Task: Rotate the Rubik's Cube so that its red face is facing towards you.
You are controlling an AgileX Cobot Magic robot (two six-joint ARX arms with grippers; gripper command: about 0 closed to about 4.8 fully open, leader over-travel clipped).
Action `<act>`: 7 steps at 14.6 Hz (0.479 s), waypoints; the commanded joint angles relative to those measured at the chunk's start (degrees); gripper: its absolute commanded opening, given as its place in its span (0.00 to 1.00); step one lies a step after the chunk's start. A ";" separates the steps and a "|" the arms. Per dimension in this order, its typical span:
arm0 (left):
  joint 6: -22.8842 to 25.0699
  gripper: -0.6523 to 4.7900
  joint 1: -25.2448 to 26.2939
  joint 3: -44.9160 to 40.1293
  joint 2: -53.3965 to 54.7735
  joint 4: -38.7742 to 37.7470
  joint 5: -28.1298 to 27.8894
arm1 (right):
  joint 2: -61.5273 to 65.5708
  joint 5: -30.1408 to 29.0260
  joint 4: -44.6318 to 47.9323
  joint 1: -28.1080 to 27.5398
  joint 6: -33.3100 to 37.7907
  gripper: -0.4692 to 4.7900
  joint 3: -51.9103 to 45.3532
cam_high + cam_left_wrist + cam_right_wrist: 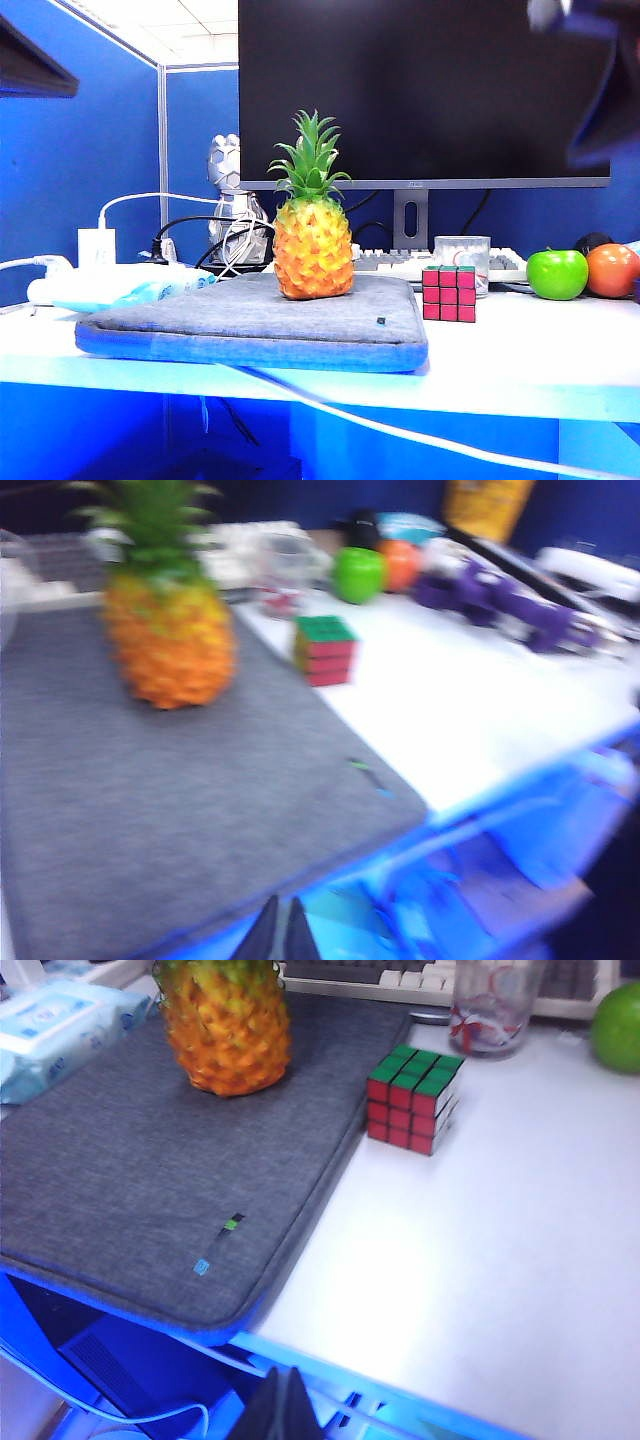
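1. I see the Rubik's Cube [449, 293] on the white bench [540, 350], just beside the grey padded sleeve [260, 320], red face [448, 296] toward the exterior camera, green on top.
2. A pineapple [312, 230] stands on the sleeve, left of the cube.
3. Behind the cube is a clear cup [465, 258]; I cannot tell what is inside.
4. A green apple [557, 273] sits further right.
5. My left tool [279, 932] and right tool [283, 1405] are both clenched and empty, well back from the cube at the bench's front edge.

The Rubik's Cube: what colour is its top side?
Green, on the Rubik's Cube; clearest in the right wrist view.
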 commanded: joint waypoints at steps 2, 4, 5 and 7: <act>3.43 0.11 -0.02 -6.25 -0.07 10.88 -0.31 | -0.02 2.05 8.76 -0.24 0.26 0.09 -6.69; 3.93 0.11 0.00 -10.23 -0.04 15.65 -0.35 | -0.04 0.26 8.11 -2.08 -0.02 0.09 -7.37; 3.96 0.11 0.00 -10.60 -0.04 15.50 -0.35 | 0.00 -2.49 8.00 -2.91 0.00 0.09 -7.41; 4.39 0.11 0.00 -10.95 -0.04 15.45 -0.55 | 0.04 -5.16 8.24 -3.85 -0.02 0.09 -8.72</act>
